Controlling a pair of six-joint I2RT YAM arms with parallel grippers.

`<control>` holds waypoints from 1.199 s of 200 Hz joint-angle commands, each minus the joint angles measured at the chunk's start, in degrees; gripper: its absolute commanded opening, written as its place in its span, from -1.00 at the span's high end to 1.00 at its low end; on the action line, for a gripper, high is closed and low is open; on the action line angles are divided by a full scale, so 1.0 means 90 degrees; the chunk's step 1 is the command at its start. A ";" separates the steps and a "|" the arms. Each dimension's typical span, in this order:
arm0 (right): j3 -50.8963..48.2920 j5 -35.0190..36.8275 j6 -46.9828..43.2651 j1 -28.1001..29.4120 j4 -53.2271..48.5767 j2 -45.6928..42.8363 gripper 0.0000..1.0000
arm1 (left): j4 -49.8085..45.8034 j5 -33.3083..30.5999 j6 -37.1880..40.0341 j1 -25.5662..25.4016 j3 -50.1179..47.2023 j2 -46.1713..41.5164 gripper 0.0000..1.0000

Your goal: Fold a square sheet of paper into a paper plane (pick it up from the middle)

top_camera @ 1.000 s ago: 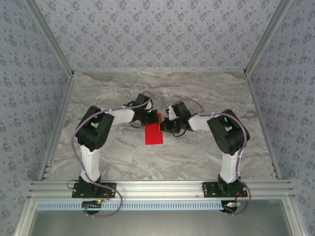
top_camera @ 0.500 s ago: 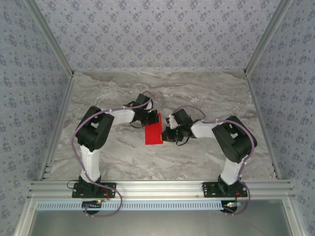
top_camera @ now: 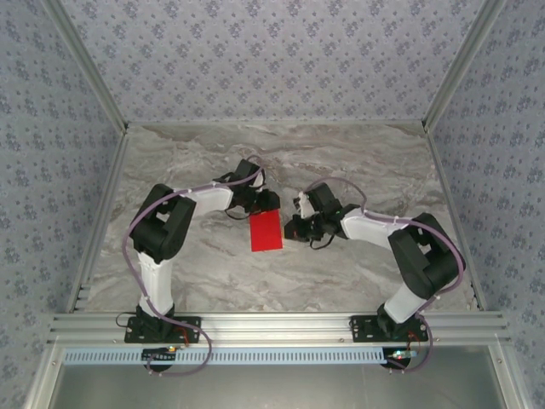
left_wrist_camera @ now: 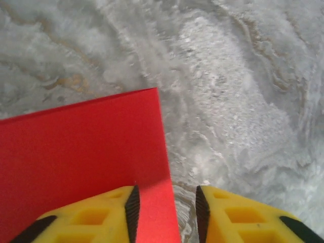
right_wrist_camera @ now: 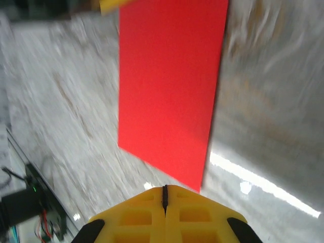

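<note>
Red and folded down to a narrow rectangle, the square sheet of paper [top_camera: 266, 230] lies flat on the marble counter [top_camera: 358, 273] between the two arms. Its long axis runs from the near side to the far side, a little tilted. The left jaws sit at its far short end, and the right jaws sit just beside its right long edge.

Seen from the left wrist, the left jaws stand apart and straddle one edge of the sheet [left_wrist_camera: 76, 147]. One yellow finger [left_wrist_camera: 101, 217] is over the red and the other [left_wrist_camera: 238, 217] is over bare marble, with a corner of the sheet just ahead of them. Nothing is pinched there, and whether that finger touches the paper cannot be told.

Seen from the right wrist, the right jaws are pressed together with nothing between them. The sheet [right_wrist_camera: 169, 86] stretches away lengthwise ahead, its nearest corner just beside the tips.

The left arm looks the nearer to a hold, since an edge already runs between its fingers. The closed right tips seem better suited to pressing a crease. No dart shape shows yet, so most of the folding is probably still to do.
</note>
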 commanded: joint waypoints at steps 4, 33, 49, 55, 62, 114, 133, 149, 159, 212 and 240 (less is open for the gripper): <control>0.0416 0.0391 0.0308 -0.0223 0.0256 0.0185 0.97 | -0.0637 -0.0287 -0.0083 0.0096 0.0360 -0.0758 -0.05; 0.0894 0.0542 0.0194 -0.0162 0.0171 0.0654 0.80 | -0.0979 -0.1157 -0.0284 0.0267 -0.0187 -0.1595 -0.31; 0.1195 0.0684 0.0131 -0.0070 0.0001 0.0911 0.73 | -0.1044 -0.1574 -0.0435 0.0408 -0.0706 -0.2109 -0.54; 0.1316 0.0732 0.0127 -0.0037 -0.0053 0.1013 0.71 | -0.1020 -0.1671 -0.0495 0.0467 -0.0928 -0.2301 -0.63; 0.1421 0.0743 0.0132 -0.0011 -0.0058 0.1153 0.69 | -0.0995 -0.1771 -0.0560 0.0534 -0.1164 -0.2534 -0.75; 0.2660 0.0928 0.0130 0.0032 -0.0218 0.2260 0.67 | -0.0731 -0.1932 -0.0944 0.0756 -0.2615 -0.3718 -0.98; 0.3068 0.1142 0.0127 0.0014 -0.0388 0.2703 0.69 | -0.0478 -0.1472 -0.1100 0.0777 -0.2967 -0.3878 -0.99; 0.3232 0.1208 0.0155 -0.0035 -0.0445 0.2971 0.70 | -0.0342 -0.1082 -0.1323 0.0776 -0.3165 -0.3986 -0.98; 0.3301 0.1224 0.0209 -0.0074 -0.0476 0.3092 0.70 | -0.0236 -0.0809 -0.1433 0.0773 -0.3256 -0.4007 -0.98; 0.3091 0.1086 0.0851 -0.0332 -0.0268 0.3351 0.74 | 0.0351 0.0168 -0.2173 0.0533 -0.3683 -0.3864 -0.83; 0.2874 0.0819 0.1202 -0.0444 -0.0060 0.3349 0.74 | 0.0639 0.0347 -0.2582 0.0332 -0.3891 -0.3870 -0.74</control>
